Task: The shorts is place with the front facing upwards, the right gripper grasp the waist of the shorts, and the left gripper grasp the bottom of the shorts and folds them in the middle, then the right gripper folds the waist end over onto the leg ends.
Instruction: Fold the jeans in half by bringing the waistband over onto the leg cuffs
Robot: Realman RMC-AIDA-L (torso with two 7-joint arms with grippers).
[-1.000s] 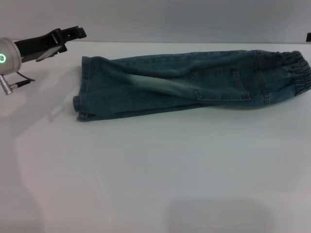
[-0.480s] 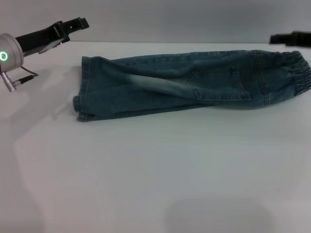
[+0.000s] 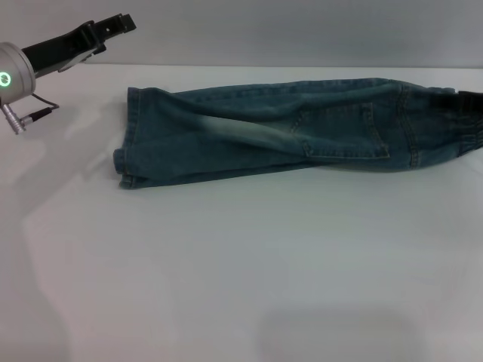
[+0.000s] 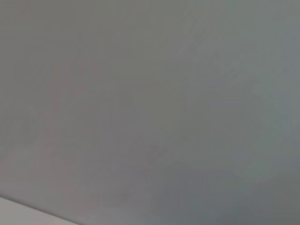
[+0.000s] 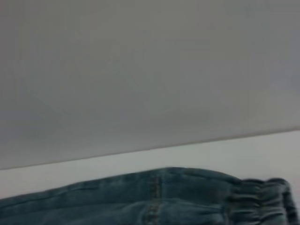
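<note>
The blue denim shorts [image 3: 294,128] lie folded lengthwise across the white table [image 3: 241,264]. Their elastic waist [image 3: 464,121] is at the right and the leg ends [image 3: 130,139] at the left, with a pocket facing up. My right gripper [image 3: 468,96] shows as a dark shape at the right edge, low over the back of the waist. My left gripper [image 3: 113,25] hangs in the air behind and left of the leg ends, apart from the cloth. The right wrist view shows the shorts [image 5: 154,201] and their gathered waist [image 5: 260,199]. The left wrist view shows only grey wall.
A grey wall [image 3: 302,30] rises behind the table's far edge. The left arm's silver wrist [image 3: 13,75], with a green light and a cable, sits at the far left. Bare white tabletop fills the front of the head view.
The right gripper has come in from the right edge and dropped from above the table's back edge onto the waist. The left gripper has risen slightly and drawn back. The shorts have not moved, except for a slight shift at the waist end.
</note>
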